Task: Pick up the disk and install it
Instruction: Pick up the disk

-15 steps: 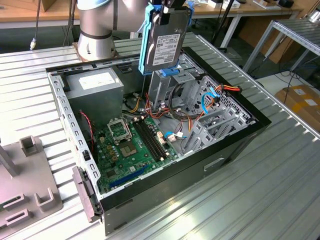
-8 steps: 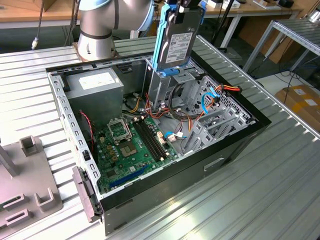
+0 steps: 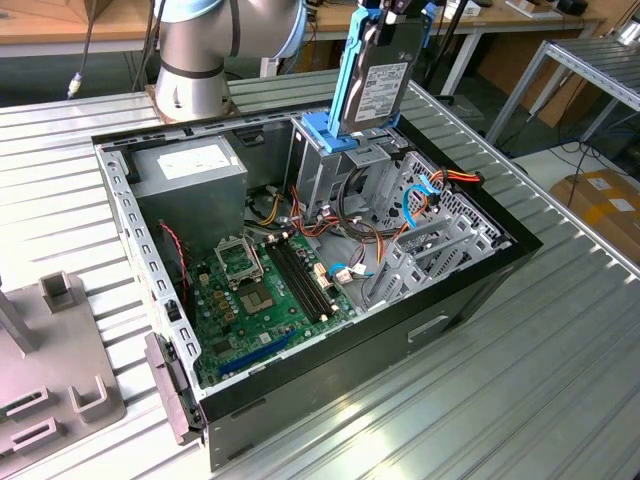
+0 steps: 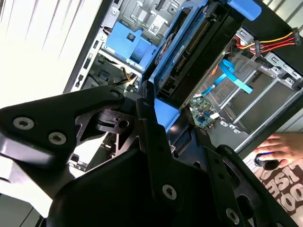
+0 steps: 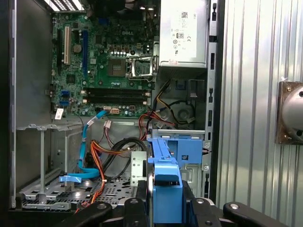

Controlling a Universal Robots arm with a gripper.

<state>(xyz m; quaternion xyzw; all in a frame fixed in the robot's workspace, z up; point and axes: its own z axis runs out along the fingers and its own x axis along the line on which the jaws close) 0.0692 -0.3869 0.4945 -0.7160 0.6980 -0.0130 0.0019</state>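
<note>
The disk (image 3: 382, 78), a grey hard drive with a white label in a bright blue bracket, hangs upright just above the blue-topped drive cage (image 3: 328, 140) inside the open computer case. My gripper (image 3: 396, 12) is shut on the disk's upper end. In the second wrist view the disk (image 4: 189, 52) runs edge-on from my black gripper (image 4: 158, 111) toward the cage (image 4: 130, 42). In the first wrist view the disk's blue bracket (image 5: 165, 184) sits clamped in my gripper (image 5: 166, 213), lined up with the cage (image 5: 187, 151).
The open case (image 3: 128, 215) holds a motherboard (image 3: 255, 290), a power supply (image 3: 190, 170) and loose cables (image 3: 440, 185) beside the cage. A grey fixture (image 3: 50, 370) stands at the exterior view's left. A person's hand (image 4: 284, 144) rests outside the case.
</note>
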